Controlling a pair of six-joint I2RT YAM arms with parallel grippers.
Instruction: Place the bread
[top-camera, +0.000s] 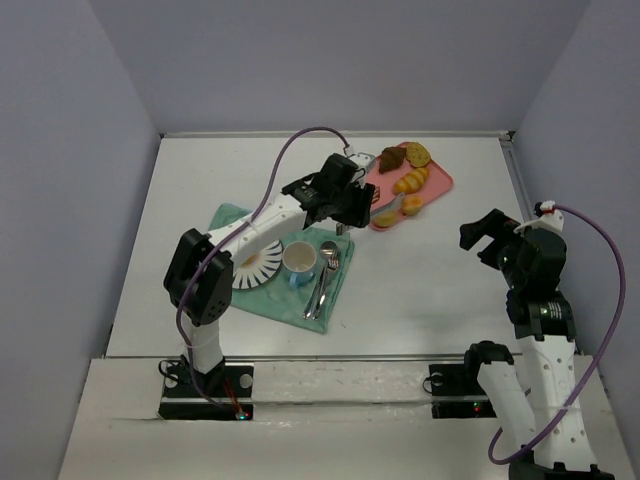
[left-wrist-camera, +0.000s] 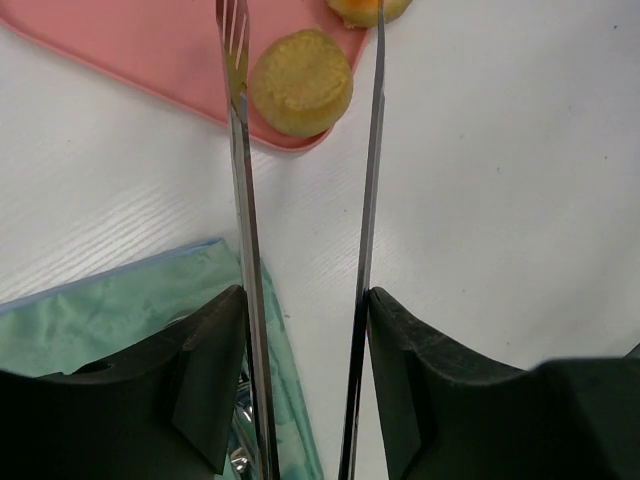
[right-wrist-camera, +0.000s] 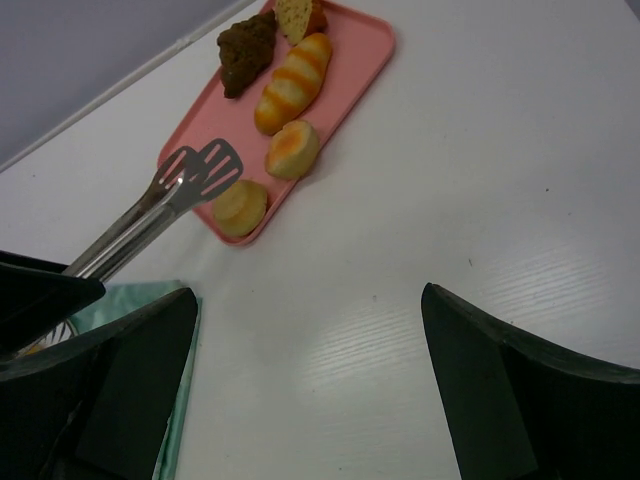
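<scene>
Toward the left of the middle of the white surface (top-camera: 420, 290) lies a green cloth (top-camera: 228, 216). A round plate (top-camera: 258, 268) sits on it, with a cup (top-camera: 299, 260) just to the plate's right. A spoon (top-camera: 329, 259) and a fork (top-camera: 317, 292) lie side by side near the cloth's right edge.

Above the cloth's far corner, the left pincer (left-wrist-camera: 305, 300) is clamped on a pair of metal tongs (left-wrist-camera: 245, 200), one arm of the tongs against each finger. The tongs reach out to the right, over the near end of a pink tray (top-camera: 441, 181). Their blades stand apart, and from the left wrist a round bun (left-wrist-camera: 300, 82) shows between them. I can't tell from here whether the blades are touching it. That bun sits at the tray's near left corner, right by the rim.

The tray lies slantwise toward the far right corner of the surface. Along it, beyond the bun, are a second round bun (right-wrist-camera: 293, 148), a long striped loaf (right-wrist-camera: 292, 82), a dark brown piece (right-wrist-camera: 245, 50) and a pale piece (right-wrist-camera: 295, 15) at the far end.

Over by the right edge, well apart from the tray, the right pincer (right-wrist-camera: 308, 292) hangs above bare surface with its jaws wide and nothing between them.
</scene>
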